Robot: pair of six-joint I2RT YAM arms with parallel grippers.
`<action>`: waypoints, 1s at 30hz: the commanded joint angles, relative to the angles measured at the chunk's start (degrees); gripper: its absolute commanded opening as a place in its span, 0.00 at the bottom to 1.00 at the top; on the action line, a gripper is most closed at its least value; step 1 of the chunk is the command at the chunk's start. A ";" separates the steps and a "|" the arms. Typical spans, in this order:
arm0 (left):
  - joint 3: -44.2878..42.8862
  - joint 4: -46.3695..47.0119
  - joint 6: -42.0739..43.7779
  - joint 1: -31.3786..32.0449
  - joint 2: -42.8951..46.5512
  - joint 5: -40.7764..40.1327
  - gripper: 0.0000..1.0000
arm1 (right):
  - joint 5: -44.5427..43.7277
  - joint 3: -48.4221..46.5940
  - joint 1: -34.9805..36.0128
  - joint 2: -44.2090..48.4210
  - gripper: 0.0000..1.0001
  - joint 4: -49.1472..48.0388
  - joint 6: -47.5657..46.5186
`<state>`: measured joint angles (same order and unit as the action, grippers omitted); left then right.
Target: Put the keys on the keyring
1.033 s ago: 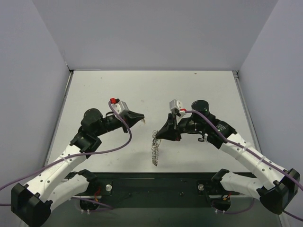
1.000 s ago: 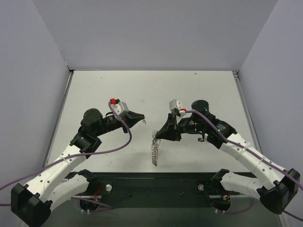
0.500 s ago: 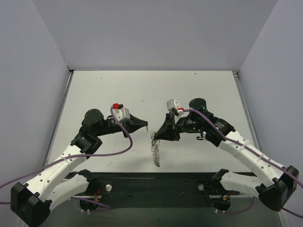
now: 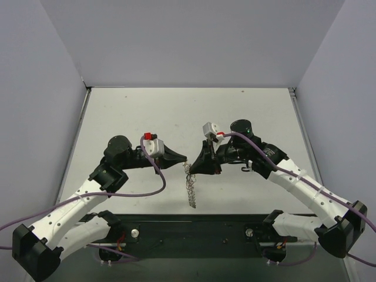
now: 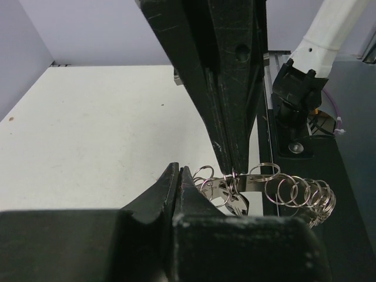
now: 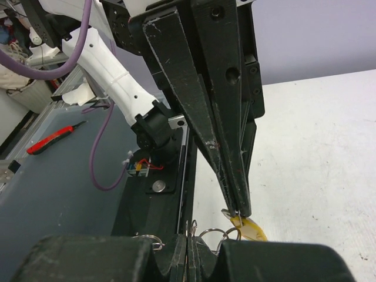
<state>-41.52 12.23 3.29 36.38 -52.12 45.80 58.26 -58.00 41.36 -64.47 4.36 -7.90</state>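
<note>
The keyring [image 4: 191, 191] is a silvery chain of coiled rings hanging from my right gripper [image 4: 191, 169], which is shut on its top end. In the right wrist view my right gripper [image 6: 189, 235] pinches the rings [image 6: 210, 232]. My left gripper [image 4: 184, 157] is shut, with its tip right beside the right gripper's tip. In the right wrist view it [image 6: 238, 211] comes down from above, pinching a yellow-headed key [image 6: 251, 228]. In the left wrist view my shut left gripper [image 5: 177, 170] sits left of the rings [image 5: 299, 194], and a silver key [image 5: 238, 202] hangs among them.
The white table [image 4: 188, 111] stretches behind both grippers, walled at the back and sides. The black base rail [image 4: 188, 226] with both arm mounts runs along the near edge, just below the hanging ring chain.
Both grippers have moved toward each other. The left tip moved right and a little nearer, the right moved left with the hanging keyring. Their tips now almost touch.
</note>
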 commanded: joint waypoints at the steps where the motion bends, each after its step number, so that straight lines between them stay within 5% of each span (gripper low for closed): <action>1: -3.39 -0.80 2.42 1.23 -0.35 3.06 0.00 | 5.02 -3.70 0.65 -0.83 0.00 -1.55 -2.20; 30: -5.33 -10.11 7.35 5.10 0.26 4.30 0.00 | 1.95 -3.70 0.91 0.04 0.00 0.12 -3.35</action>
<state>-44.21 3.88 9.45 40.91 -53.25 48.84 59.02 -59.16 42.04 -66.30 7.99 -9.54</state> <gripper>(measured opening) 0.022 0.040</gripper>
